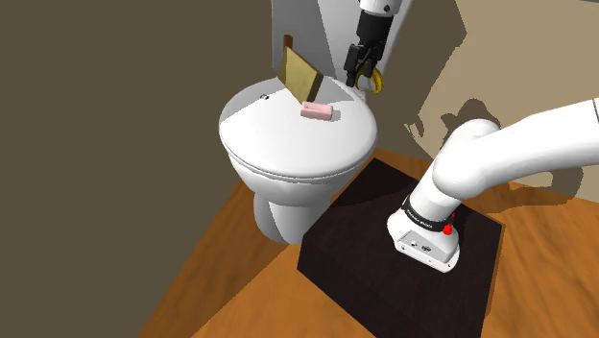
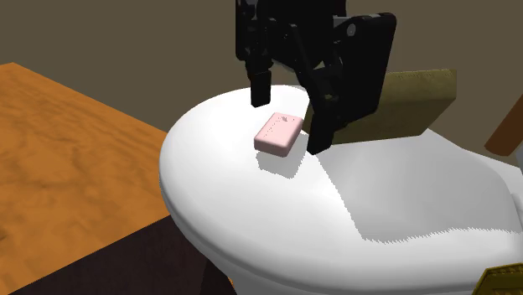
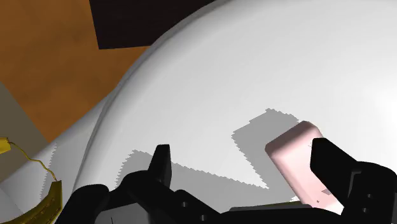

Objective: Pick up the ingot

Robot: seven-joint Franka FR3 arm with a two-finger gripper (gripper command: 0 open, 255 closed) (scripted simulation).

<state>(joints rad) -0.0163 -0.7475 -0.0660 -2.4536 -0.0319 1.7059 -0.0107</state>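
Centring comes first: the gold-coloured ingot leans behind the pink block on the white toilet lid [image 1: 278,144], above the middle of the shoulder view. The black gripper [image 1: 362,75] hangs close to it, spread wide and holding nothing. In the wrist view the pink block sits close beside one finger [image 3: 334,167], not midway. I judge the hand should shift sideways until the ingot lies evenly between both, then descend squarely and close across its narrower width without scraping the lid.
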